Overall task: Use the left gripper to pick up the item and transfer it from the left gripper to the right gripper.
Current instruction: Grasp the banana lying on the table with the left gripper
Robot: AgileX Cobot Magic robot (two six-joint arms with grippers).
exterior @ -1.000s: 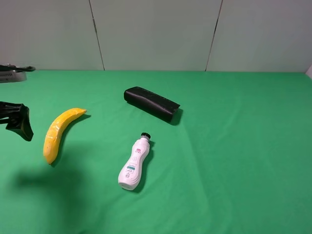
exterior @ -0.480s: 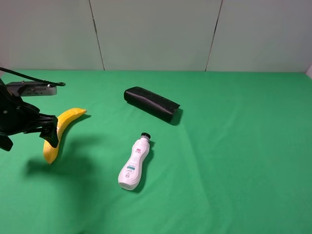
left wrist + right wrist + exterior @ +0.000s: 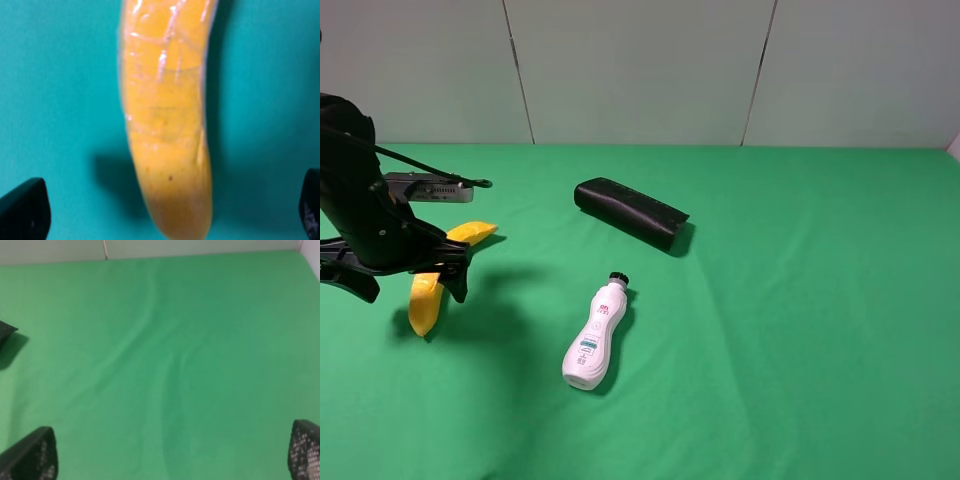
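Objects, one each: banana, white bottle, black case.

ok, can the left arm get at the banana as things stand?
Probably yes. The left pincer is open directly over the banana, straddling it with nothing in between. The bottle and the black case lie well apart from it, so the way down looks free.

White bottle: red and teal label print, too small to read.
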